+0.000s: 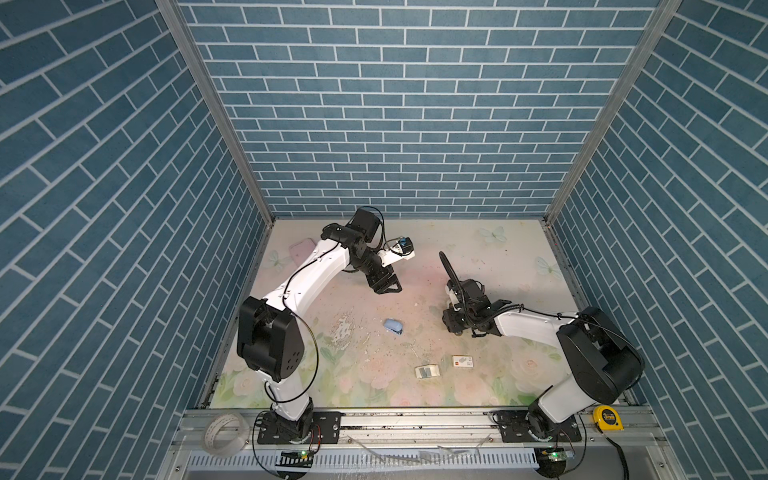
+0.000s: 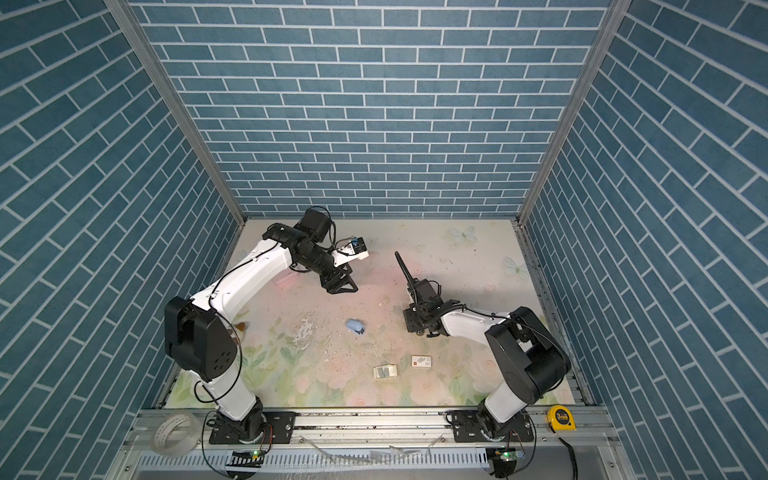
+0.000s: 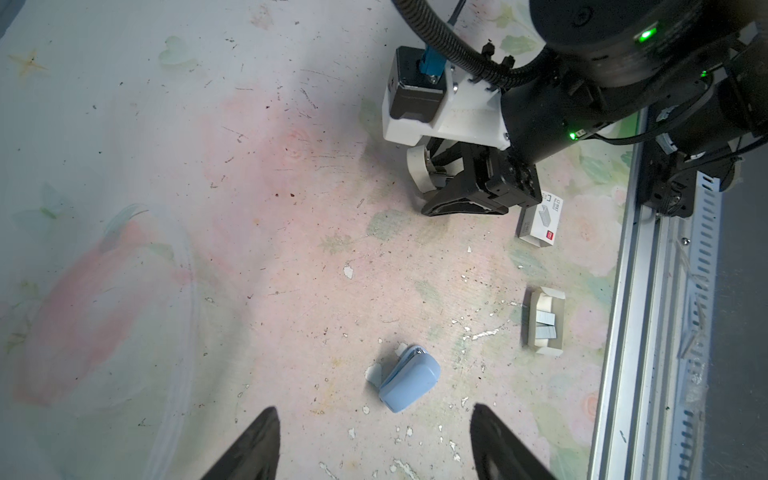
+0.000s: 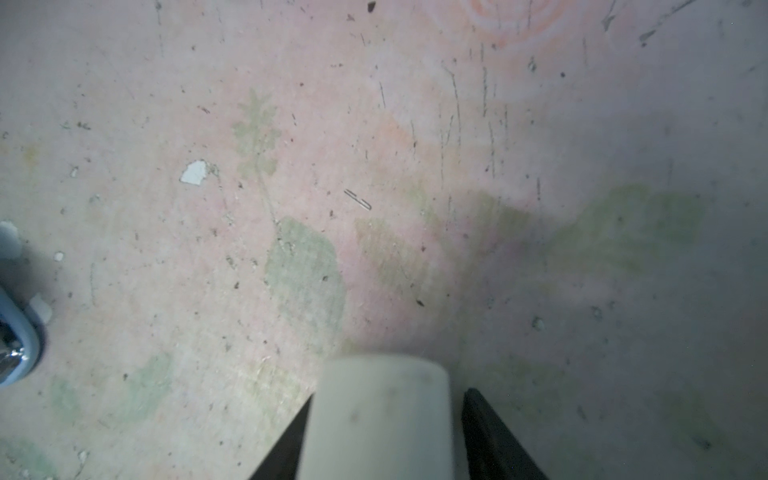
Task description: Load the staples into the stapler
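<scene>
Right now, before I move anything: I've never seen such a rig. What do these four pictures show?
Two robot arms stand at a table. Two pictures look down from overhead; the others come from a camera on each wrist. On the table lie a blue stapler, a white tray of staples and a white sleeve with a red mark. The left end effector hangs open and empty near the stapler. A white rounded piece sits between the right end effector's fingers; gripped or not, I cannot tell.
</scene>
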